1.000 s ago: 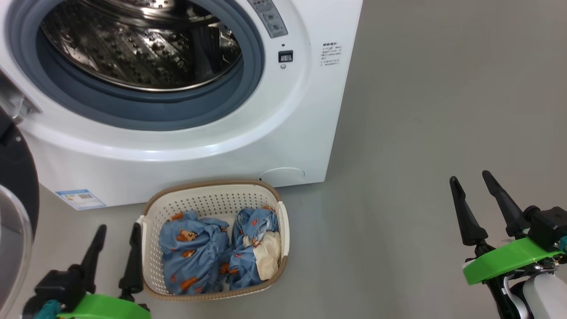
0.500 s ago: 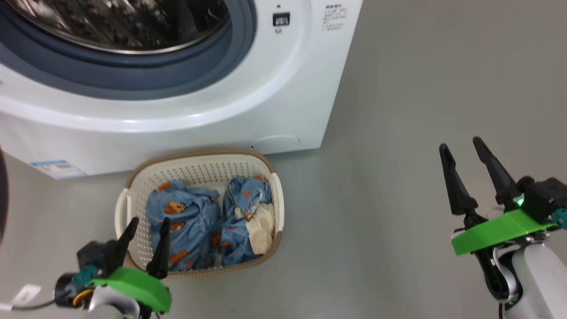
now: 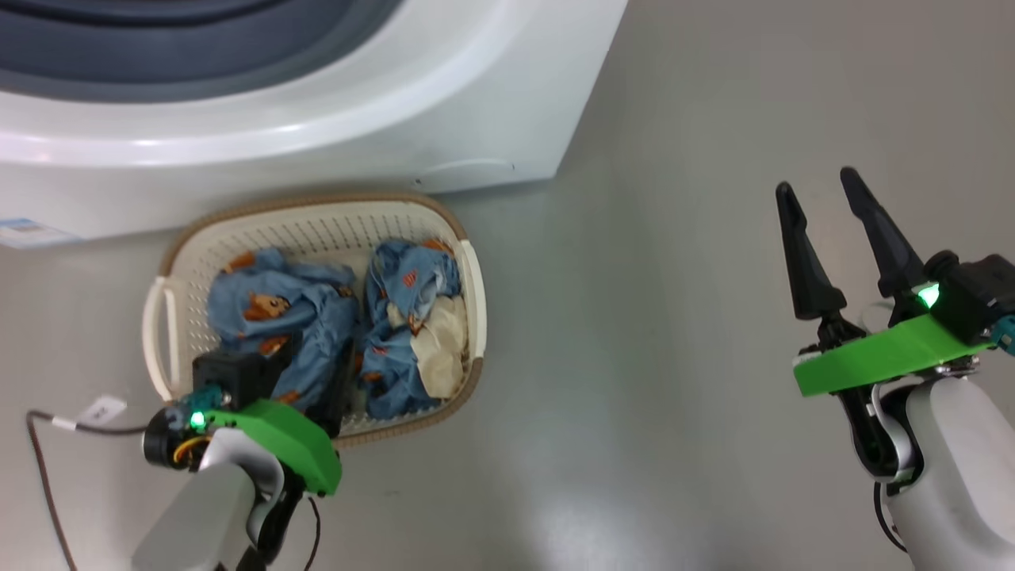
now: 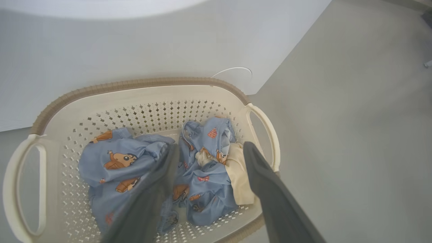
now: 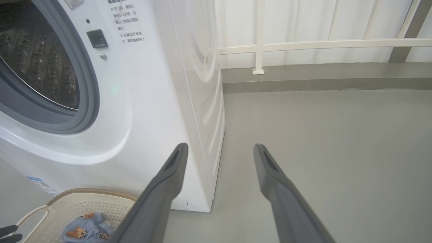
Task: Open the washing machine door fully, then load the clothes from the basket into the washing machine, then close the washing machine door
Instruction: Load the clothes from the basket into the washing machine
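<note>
A dark cable (image 3: 36, 468) with a white tag (image 3: 101, 409) hangs beside the left forearm, above the grey floor (image 3: 674, 333). The basket (image 3: 317, 203) stands on that floor with its far rim just before the front of the washing machine (image 3: 476, 95). The clothes (image 3: 270, 305) lie inside the basket as two blue bundles, and the cream piece rests against the right-hand one. Farther back we see the grey gasket (image 5: 91, 101) and the steel drum (image 5: 40, 67) uncovered. A white railing (image 5: 303, 44) runs beyond the machine.

The left gripper (image 4: 211, 152) reaches down over the basket's near side with its fingers spread wide. One tip is at the left bundle and the other is by the cream piece. We cannot tell whether they touch the fabric. The right gripper (image 3: 818, 190) hangs over bare floor, well to the right of the basket. Its fingers are wide apart and empty, and they point toward the machine's right corner.
</note>
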### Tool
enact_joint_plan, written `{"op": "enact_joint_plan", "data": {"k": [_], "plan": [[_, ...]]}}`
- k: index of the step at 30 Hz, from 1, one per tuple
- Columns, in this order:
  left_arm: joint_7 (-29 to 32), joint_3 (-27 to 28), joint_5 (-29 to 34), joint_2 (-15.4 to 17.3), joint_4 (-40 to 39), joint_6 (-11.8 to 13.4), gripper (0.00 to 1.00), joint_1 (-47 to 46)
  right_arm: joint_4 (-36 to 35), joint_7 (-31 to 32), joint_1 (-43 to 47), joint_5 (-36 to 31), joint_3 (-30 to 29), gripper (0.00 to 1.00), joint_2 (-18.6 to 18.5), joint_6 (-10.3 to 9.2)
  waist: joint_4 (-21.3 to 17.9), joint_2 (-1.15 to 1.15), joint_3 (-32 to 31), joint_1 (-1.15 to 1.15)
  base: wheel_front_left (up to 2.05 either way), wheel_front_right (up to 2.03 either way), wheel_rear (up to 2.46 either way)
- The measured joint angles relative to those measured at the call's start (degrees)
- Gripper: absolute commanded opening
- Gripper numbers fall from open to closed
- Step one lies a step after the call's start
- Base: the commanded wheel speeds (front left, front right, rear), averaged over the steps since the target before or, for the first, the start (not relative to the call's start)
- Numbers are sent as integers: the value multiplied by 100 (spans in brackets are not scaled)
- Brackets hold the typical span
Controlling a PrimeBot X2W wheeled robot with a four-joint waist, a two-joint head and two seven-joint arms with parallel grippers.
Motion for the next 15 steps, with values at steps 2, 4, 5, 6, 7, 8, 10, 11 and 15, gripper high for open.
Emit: {"op": "enact_joint_plan", "data": {"k": [2,4,5,6,7,8,10,11,15], "plan": [[0,-254,-182,24,181,0,100,-200,-18,0,-83,-1,0,100,30,0,-33,0,159,0,0,0,0],[1,-510,-364,47,308,0,100,-358,-40,0,-152,-8,2,100,59,0,-69,0,310,0,0,0,0],[3,-634,-457,62,358,0,100,-427,-41,0,-192,-9,4,100,74,0,-88,0,382,0,0,0,0],[7,-749,-543,78,398,0,100,-491,-52,-1,-229,-9,4,100,87,0,-108,0,455,0,0,0,0],[10,-864,-617,100,432,0,100,-549,-59,-1,-268,-9,7,100,103,0,-129,0,524,0,0,0,0],[43,-984,-721,122,463,0,100,-610,-68,-4,-309,-10,7,100,121,0,-150,0,594,0,0,0,0],[99,-1211,-884,169,512,0,100,-729,-100,-5,-382,-18,9,100,156,0,-191,0,730,0,0,0,0],[124,-1319,-943,192,527,0,100,-786,-102,-5,-422,-18,12,100,170,0,-211,0,797,0,0,0,0],[208,-1742,-1245,297,580,0,100,-1033,-119,-5,-580,-56,52,100,204,0,-286,0,1064,0,0,0,0]]}}
